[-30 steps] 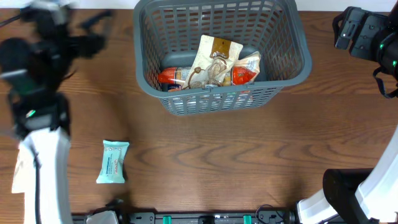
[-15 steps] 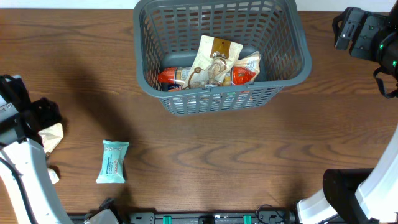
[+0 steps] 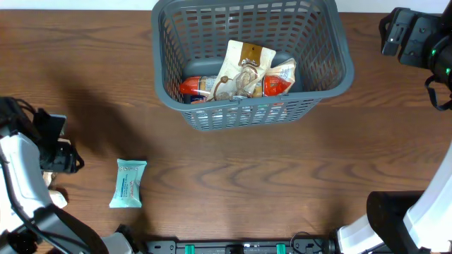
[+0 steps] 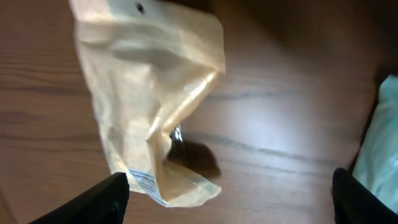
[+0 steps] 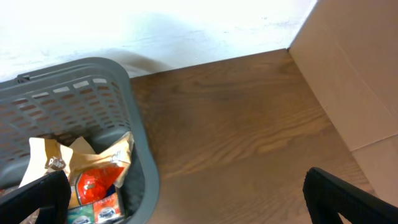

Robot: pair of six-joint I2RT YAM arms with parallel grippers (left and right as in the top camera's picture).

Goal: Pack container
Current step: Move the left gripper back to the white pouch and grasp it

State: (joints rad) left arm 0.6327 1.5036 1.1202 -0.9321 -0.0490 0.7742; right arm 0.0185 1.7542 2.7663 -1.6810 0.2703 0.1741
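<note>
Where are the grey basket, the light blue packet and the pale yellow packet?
grey basket (image 3: 233,116), overhead view, front wall.
light blue packet (image 3: 128,183), overhead view, its middle.
pale yellow packet (image 4: 143,74), left wrist view, upper half.

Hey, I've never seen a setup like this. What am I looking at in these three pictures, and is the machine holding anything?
These are two robot arms at a wooden table, each ending in a two-finger gripper. One picture looks down from above; the other two come from a small camera on each wrist. On the table stands a grey basket with a few snack packets inside; a teal packet lies loose nearby. The left gripper is open over a crumpled cream packet, not gripping it. The right gripper is open too and empty, off beside the basket.
</note>
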